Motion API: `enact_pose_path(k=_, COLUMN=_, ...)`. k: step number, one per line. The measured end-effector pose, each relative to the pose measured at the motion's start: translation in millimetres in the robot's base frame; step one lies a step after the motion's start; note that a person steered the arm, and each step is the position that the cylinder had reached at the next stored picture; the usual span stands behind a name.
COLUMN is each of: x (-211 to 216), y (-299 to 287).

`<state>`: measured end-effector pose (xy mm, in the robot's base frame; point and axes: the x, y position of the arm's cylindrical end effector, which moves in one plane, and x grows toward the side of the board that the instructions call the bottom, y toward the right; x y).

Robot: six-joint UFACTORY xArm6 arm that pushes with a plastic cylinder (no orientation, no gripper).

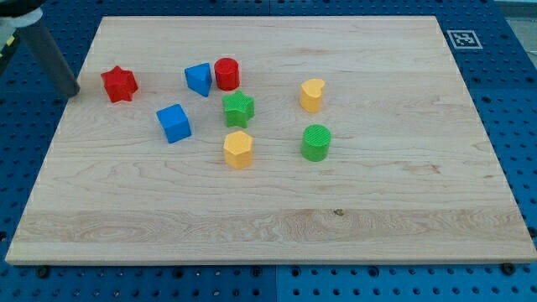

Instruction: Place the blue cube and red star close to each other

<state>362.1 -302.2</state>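
The red star (119, 84) lies near the board's upper left edge. The blue cube (174, 123) sits below and to the right of it, a short gap apart. My tip (72, 91) is at the board's left edge, just left of the red star and apart from it. The rod rises up and to the left out of the view.
A blue triangular block (199, 79) touches a red cylinder (226, 74) at the top middle. A green star (238, 108), a yellow hexagon (238, 149), a yellow heart (312, 95) and a green cylinder (316, 142) lie around the middle. The wooden board (277, 226) rests on a blue pegboard.
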Motion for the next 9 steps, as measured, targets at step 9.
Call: enact_pose_path(k=9, x=31.1, y=83.6)
